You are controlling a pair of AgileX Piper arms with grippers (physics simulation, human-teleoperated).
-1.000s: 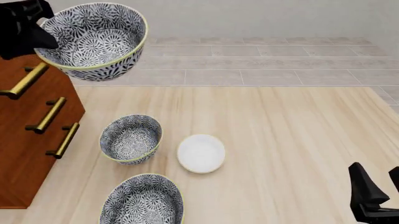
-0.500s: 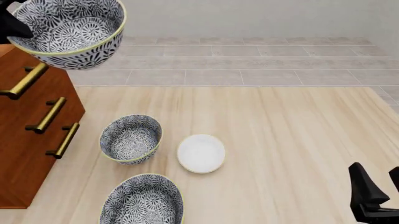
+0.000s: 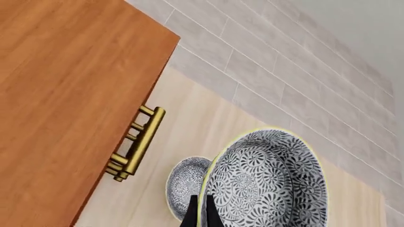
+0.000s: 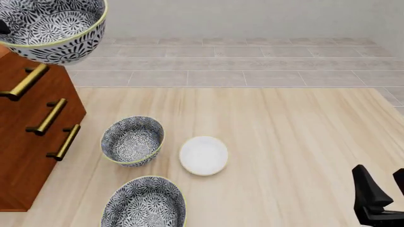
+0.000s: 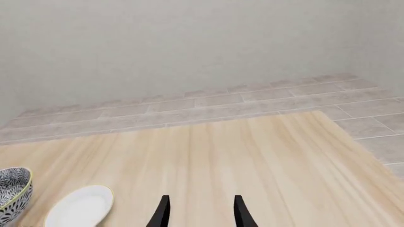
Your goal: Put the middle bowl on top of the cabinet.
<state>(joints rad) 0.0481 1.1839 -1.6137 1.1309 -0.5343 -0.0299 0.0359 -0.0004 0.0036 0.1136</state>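
Note:
The middle bowl (image 4: pixel 54 28), floral grey-and-white with a pale yellow rim, hangs in the air at the far left, beside the cabinet's top, not yet over it. My left gripper (image 3: pixel 202 215) is shut on its rim, with one thin finger on each side of the wall. The left wrist view shows the bowl (image 3: pixel 265 184) beside the cabinet's flat top (image 3: pixel 63 94), past its front edge with the brass handles (image 3: pixel 136 146). In the front view the left gripper is almost wholly out of frame. My right gripper (image 4: pixel 385 194) stands open low at the near right, holding nothing; it (image 5: pixel 200 215) shows the same from the wrist.
Two lookalike floral bowls rest on the table, one (image 4: pixel 132 140) in front of the cabinet and one (image 4: pixel 145 203) nearer to me. A small plain white dish (image 4: pixel 203 155) lies beside them. A grey tiled floor lies beyond the wooden table's far edge (image 4: pixel 252 87).
The left arm has carried the bowl further left and a little up, toward the cabinet's top but not yet over it. The right gripper has not moved.

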